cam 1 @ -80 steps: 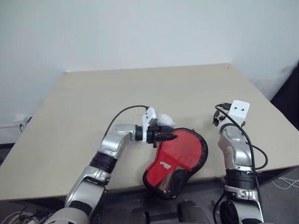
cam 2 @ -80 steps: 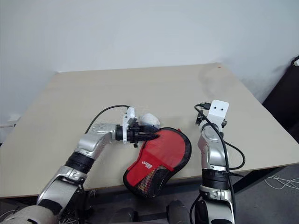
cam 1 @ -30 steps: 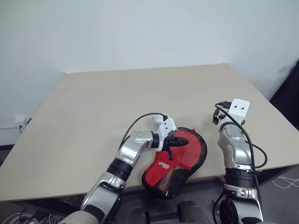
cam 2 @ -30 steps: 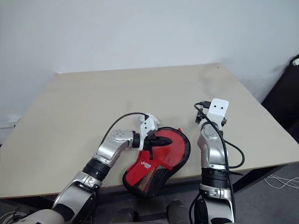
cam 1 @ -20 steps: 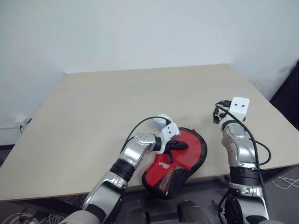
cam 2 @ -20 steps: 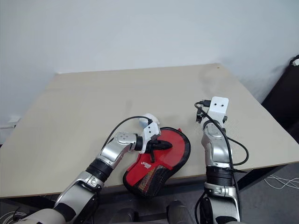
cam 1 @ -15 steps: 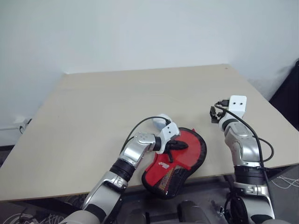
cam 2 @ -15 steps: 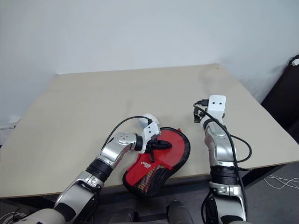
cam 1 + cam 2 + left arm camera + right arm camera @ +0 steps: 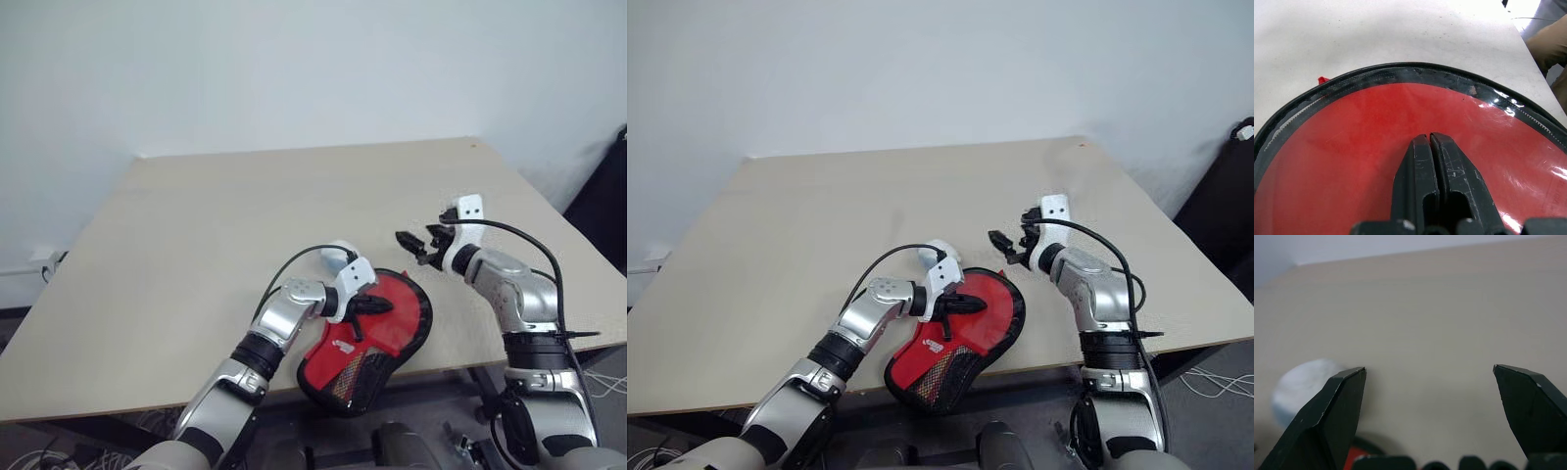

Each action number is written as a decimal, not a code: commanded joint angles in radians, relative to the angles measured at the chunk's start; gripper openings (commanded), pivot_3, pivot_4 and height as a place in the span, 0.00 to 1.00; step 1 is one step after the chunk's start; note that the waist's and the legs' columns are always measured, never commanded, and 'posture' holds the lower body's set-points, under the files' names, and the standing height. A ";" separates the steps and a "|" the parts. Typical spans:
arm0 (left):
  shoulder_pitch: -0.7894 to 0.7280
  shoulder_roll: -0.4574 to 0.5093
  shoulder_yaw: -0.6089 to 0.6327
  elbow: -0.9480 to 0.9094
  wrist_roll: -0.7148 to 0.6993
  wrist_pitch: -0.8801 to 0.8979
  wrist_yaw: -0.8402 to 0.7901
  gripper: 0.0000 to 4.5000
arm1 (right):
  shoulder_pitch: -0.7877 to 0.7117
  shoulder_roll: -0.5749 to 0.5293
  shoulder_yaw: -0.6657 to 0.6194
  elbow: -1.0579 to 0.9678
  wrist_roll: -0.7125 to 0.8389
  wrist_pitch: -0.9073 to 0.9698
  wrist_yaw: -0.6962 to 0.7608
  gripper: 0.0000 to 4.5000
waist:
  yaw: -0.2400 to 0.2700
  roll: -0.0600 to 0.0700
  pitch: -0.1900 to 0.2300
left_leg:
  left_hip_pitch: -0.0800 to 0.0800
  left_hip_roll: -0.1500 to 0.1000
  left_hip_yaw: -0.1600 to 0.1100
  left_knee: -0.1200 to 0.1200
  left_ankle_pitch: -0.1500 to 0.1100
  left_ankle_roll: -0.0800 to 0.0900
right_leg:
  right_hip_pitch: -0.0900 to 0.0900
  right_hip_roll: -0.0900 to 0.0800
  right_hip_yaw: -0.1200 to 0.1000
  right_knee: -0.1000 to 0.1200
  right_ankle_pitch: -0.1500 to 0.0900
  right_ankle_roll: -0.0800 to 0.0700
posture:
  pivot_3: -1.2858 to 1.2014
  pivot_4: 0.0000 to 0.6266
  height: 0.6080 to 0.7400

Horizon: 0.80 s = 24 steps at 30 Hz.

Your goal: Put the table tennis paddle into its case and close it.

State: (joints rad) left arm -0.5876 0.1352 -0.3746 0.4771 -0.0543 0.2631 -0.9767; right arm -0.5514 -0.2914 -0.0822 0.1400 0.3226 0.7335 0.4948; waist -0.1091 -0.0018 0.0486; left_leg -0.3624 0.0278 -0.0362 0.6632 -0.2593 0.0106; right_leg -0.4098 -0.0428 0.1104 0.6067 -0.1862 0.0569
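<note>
Tabletop [image 9: 196,225]: beige, w/ items at near edge. Case [image 9: 377,328]: black rim, red face showing, handle end overhanging edge. L gripper [image 9: 377,306]: jaws shut, tips pressing case face. R gripper [image 9: 416,245]: jaws wide, empty, above tabletop beside case. Grey-white lump [image 9: 1300,387]: behind case.

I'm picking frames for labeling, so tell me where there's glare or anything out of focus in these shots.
Left wrist view: bright glare streaks on the case along its clear window near the zipper rim; the shut left gripper is sharp. Right wrist view: the white lump behind the open right gripper is soft and out of focus. Head views: even light, no strong glare on the table.
</note>
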 commanded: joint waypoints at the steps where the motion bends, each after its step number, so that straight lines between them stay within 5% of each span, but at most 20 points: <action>1: -0.003 0.000 -0.004 0.012 0.010 0.009 0.001 0.00 | -0.064 -0.010 0.027 0.016 0.023 0.013 0.056 1.00 | 0.000 0.000 0.000 | 0.000 0.000 0.000 0.000 0.000 0.000 | 0.000 0.000 0.000 0.000 0.000 0.000 | 0.52 0.00 1.00; 24: 0.006 0.000 0.000 0.000 0.008 0.019 0.003 0.00 | -0.326 0.058 0.100 0.452 0.032 0.089 0.246 1.00 | 0.000 0.000 0.000 | 0.000 0.000 0.000 0.000 0.000 0.000 | 0.000 0.000 0.000 0.000 0.000 0.000 | 0.52 0.00 1.00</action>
State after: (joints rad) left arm -0.5870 0.1311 -0.3719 0.4756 -0.0539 0.2705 -0.9759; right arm -0.8278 -0.2401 0.0076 0.5790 0.3613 0.8400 0.7186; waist -0.1095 -0.0017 0.0485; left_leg -0.3626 0.0278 -0.0366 0.6628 -0.2593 0.0105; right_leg -0.4101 -0.0425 0.1100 0.6069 -0.1860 0.0574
